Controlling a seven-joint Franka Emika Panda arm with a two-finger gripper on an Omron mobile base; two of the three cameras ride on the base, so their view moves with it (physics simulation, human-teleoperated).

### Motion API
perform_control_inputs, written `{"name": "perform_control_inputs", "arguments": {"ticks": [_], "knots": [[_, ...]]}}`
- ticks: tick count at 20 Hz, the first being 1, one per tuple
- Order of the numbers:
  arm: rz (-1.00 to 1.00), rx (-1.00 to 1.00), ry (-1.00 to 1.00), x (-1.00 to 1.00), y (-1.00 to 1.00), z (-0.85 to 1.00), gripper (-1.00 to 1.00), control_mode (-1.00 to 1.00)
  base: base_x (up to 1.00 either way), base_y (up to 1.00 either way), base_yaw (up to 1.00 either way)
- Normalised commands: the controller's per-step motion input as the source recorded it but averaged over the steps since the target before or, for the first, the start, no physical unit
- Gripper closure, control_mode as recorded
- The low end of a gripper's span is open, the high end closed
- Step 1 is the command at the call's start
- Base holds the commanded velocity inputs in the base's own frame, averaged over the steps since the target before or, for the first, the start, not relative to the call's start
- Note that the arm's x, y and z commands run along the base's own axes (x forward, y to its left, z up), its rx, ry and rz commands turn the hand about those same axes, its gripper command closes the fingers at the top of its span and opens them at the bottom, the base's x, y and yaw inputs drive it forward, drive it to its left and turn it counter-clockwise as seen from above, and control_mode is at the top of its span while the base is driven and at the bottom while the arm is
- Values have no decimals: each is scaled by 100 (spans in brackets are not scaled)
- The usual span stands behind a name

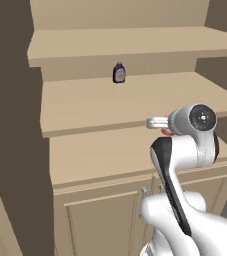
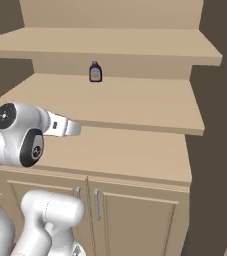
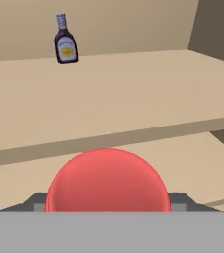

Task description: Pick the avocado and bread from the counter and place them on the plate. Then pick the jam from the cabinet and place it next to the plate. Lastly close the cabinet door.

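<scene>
The jaws clamp the red jam (image 3: 107, 180) (its round top faces the hand camera) in front of the cabinet's shelves; a dark bottle (image 3: 65, 40) stands on a shelf (image 3: 108, 99).

jam (image 3: 107, 180) hiding finger tips (bottom cut off), bottle label (image 3: 67, 49) unreadable

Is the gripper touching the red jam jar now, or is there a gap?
Touching. In the hand view the jam sits right between the gripper's dark fingertips, which press on both its sides with no gap visible.
</scene>
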Motion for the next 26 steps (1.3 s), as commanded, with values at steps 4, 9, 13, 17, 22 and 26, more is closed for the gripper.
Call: {"name": "perform_control_inputs", "arguments": {"ticks": [4,9,13,17,22,26], "knots": [[0,0,0,0,0,0,100,100,-47,-38,0],[0,0,0,0,0,0,100,100,-64,-18,0],[0,0,0,0,0,0,100,100,-68,-1,0],[0,0,0,0,0,0,100,100,-66,0,0],[0,0,0,0,0,0,100,100,-64,0,0],[0,0,0,0,0,0,100,100,-59,0,0]]}}
